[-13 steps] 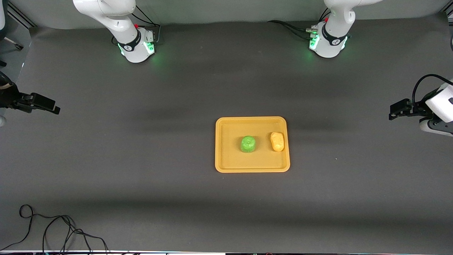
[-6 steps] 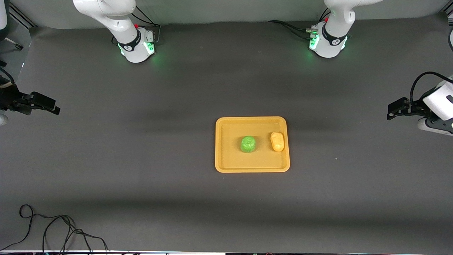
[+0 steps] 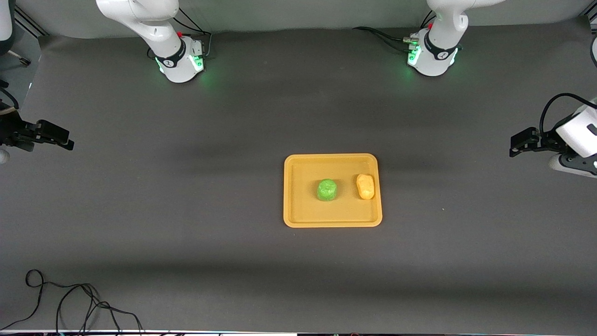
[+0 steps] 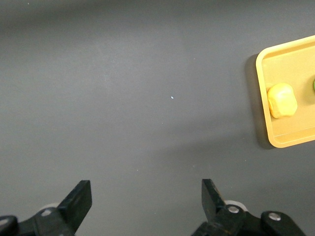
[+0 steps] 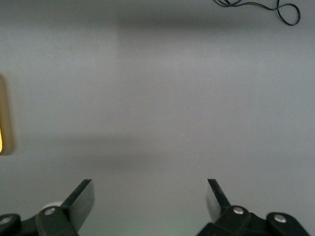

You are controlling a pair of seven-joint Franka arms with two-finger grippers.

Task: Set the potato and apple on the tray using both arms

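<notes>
The yellow-orange tray [image 3: 298, 219] lies on the grey table. The green apple [image 3: 327, 190] sits in its middle. The yellow-orange potato [image 3: 365, 186] lies beside it, toward the left arm's end. My left gripper [image 3: 517, 144] is open and empty, up over the bare table at the left arm's end. Its wrist view shows the tray's end [image 4: 280, 140] with the potato [image 4: 282, 100] on it. My right gripper [image 3: 63, 140] is open and empty over the bare table at the right arm's end. Its wrist view shows only a sliver of the tray [image 5: 2, 132].
A loose black cable [image 3: 70, 298] lies coiled at the table's near corner by the right arm's end; it also shows in the right wrist view [image 5: 275, 7]. The two arm bases [image 3: 179, 63] [image 3: 431, 58] stand along the table's top edge.
My right gripper has drawn slightly outward, away from the tray, toward its own table end; my left gripper has shifted slightly inward. The apple, potato and tray have not moved.
</notes>
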